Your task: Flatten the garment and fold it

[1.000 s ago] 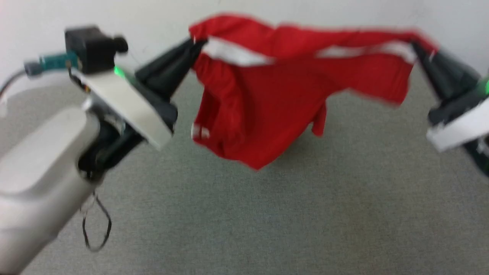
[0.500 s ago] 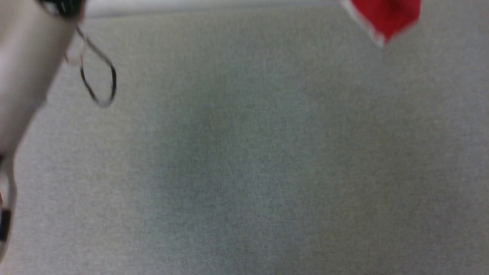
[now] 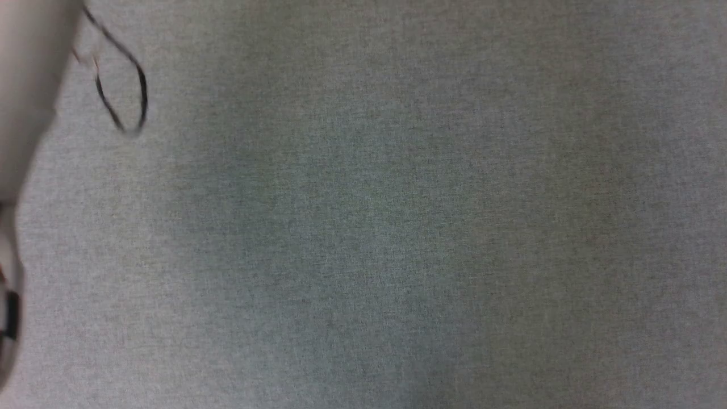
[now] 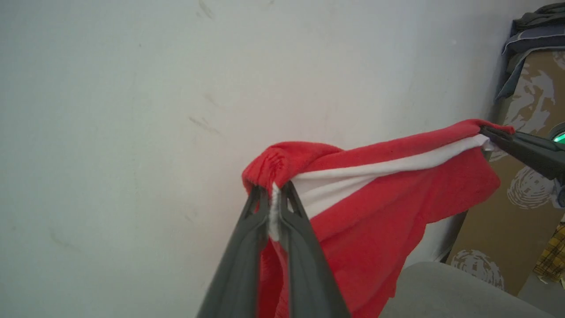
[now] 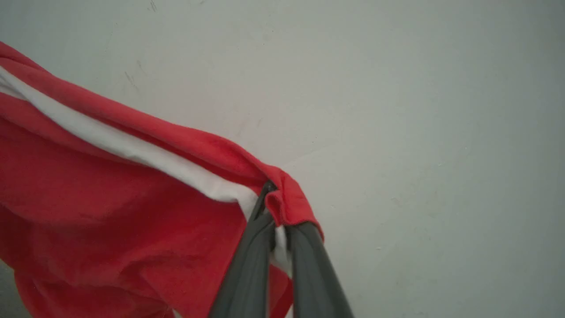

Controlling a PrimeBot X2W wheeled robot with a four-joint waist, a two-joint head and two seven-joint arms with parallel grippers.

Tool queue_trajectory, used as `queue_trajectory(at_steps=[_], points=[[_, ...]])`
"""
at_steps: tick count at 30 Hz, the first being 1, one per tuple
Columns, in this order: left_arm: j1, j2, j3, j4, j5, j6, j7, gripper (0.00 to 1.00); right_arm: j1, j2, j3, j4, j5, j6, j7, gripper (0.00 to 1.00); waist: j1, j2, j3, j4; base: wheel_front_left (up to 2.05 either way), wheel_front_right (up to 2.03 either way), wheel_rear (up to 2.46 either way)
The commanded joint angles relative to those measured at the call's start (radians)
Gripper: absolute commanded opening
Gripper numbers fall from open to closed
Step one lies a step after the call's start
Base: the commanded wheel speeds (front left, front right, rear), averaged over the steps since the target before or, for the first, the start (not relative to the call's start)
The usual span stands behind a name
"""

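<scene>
Two pinch grips carry the load at this stage. My left pincer point(image 4: 273, 191) is closed narrow on a white strip of the red shorts point(image 4: 375, 207), just below a gathered red section. My right pincer point(image 5: 277, 214) is closed narrow on a red-and-white corner at the opposite end. Neither pincer has any visible gap beyond the thickness of the cloth. The shorts hang in the air in front of the pale wall point(image 4: 132, 110). One white side band runs almost taut from pincer to pincer as the upper edge. The red body hangs below that edge in loose folds and is slack on the side nearer my left pincer. I judge the step in hand to be the flattening stage, with the shorts lifted and stretched between both arms and not yet laid down. No fold has been started. The head view looks down on the grey woven surface point(image 3: 397, 227), with my pale forearm point(image 3: 25, 85) and a black cable loop point(image 3: 122, 85) at its left edge. That surface is the likely landing area. The next move calls for lowering both pincers together at equal height and holding the span tension. The hanging body should touch down first, and the held edge should then be drawn across so the cloth spreads out flat. Because the grip lies along one side band, the lower layers may land bunched, so a re-grip may be needed.
</scene>
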Motion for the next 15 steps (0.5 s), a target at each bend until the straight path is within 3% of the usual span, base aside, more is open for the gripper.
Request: queue_trajectory(at_steps=[1,7,15], points=[[0.041,0.007,-0.008,0.007,0.001,-0.006,-0.011,0.0,0.032,0.005,0.009,0.011,0.012,-0.002,-0.014,0.0,-0.0003,0.0,0.002,0.002,0.0,0.0,0.0],[0.272,0.035,-0.04,-0.007,0.005,-0.011,-0.042,0.0,0.222,0.002,0.119,0.027,0.033,-0.002,-0.064,0.0,-0.0003,0.0,-0.057,0.004,0.0,0.0,0.0],[0.691,0.085,0.007,-0.118,0.042,0.011,-0.049,0.0,0.56,-0.056,0.264,-0.058,0.069,-0.002,-0.086,0.0,-0.0003,0.0,-0.19,0.002,0.0,0.0,0.0]])
